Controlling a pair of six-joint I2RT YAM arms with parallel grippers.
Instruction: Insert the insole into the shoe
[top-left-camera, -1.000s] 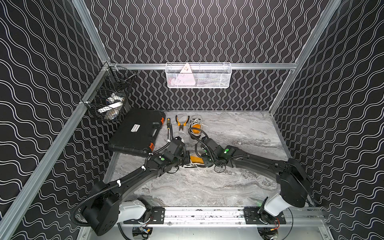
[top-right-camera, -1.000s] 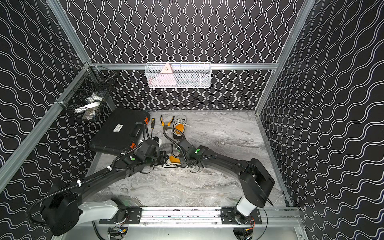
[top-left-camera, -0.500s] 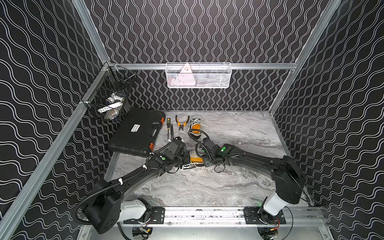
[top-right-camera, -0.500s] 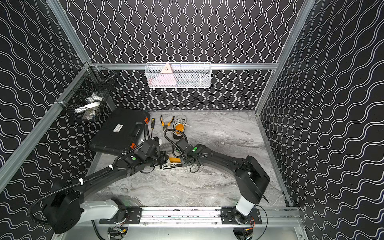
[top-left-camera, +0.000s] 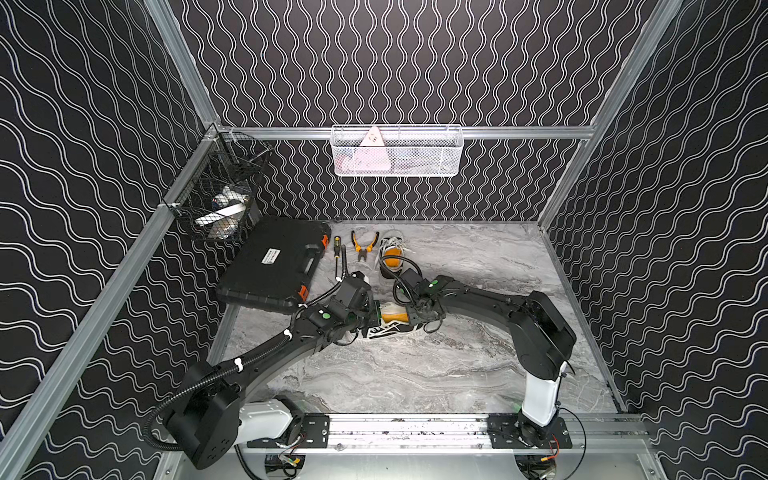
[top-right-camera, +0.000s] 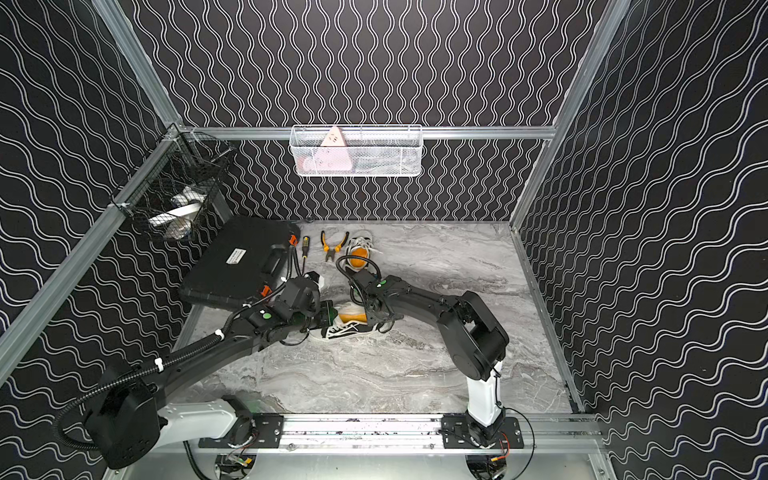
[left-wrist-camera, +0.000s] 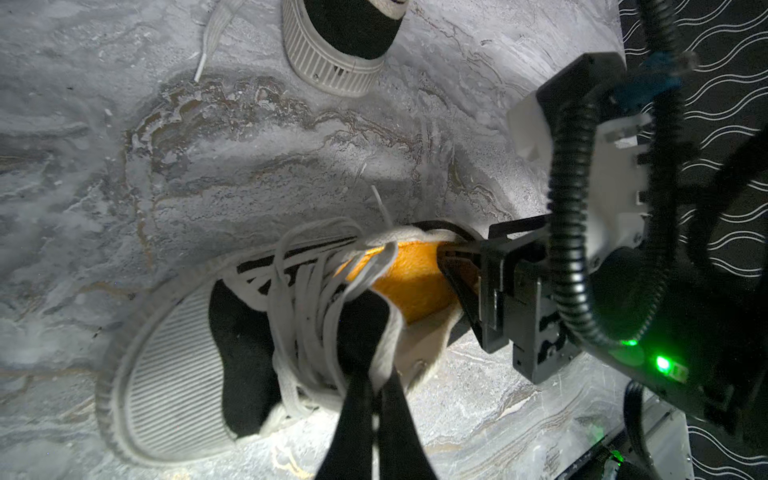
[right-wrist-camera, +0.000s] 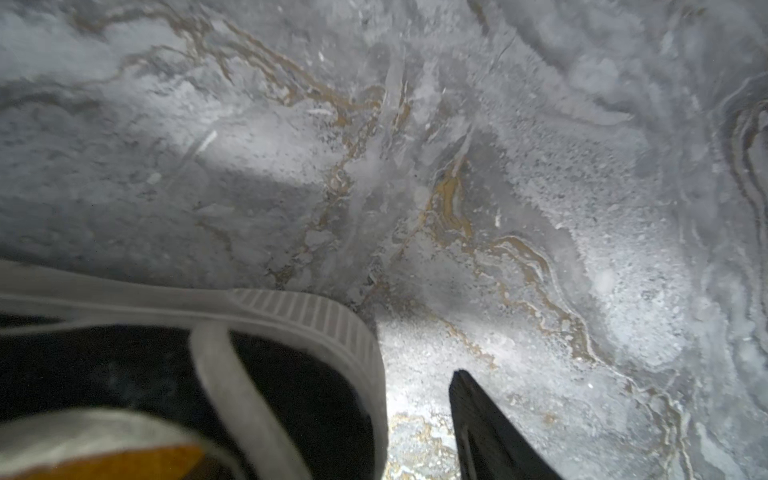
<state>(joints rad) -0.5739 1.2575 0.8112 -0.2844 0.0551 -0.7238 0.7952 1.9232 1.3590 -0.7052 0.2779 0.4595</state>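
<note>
A black-and-white shoe (top-left-camera: 390, 330) (top-right-camera: 353, 330) lies mid-table between both arms. The orange insole (left-wrist-camera: 411, 278) (top-left-camera: 392, 318) sits inside its opening. My left gripper (left-wrist-camera: 370, 376) (top-left-camera: 376, 316) is shut on the white-edged tongue, above the laces. My right gripper (top-left-camera: 409, 318) (left-wrist-camera: 455, 276) is open at the heel end of the opening, over the insole's heel. In the right wrist view only one of its fingers (right-wrist-camera: 490, 428) shows, outside the heel (right-wrist-camera: 291, 332) with bare table between them. The other finger is hidden.
A second shoe (top-left-camera: 392, 255) (left-wrist-camera: 340, 41) stands behind, next to pliers (top-left-camera: 365, 245) and a screwdriver (top-left-camera: 337, 245). A black tool case (top-left-camera: 274, 262) lies at the back left. A black wire basket (top-left-camera: 220, 195) and a white one (top-left-camera: 397, 151) hang on the walls.
The right gripper's jaws have spread wider at the shoe's heel, and the right arm's elbow has swung a little to the left. The left gripper keeps its hold.
</note>
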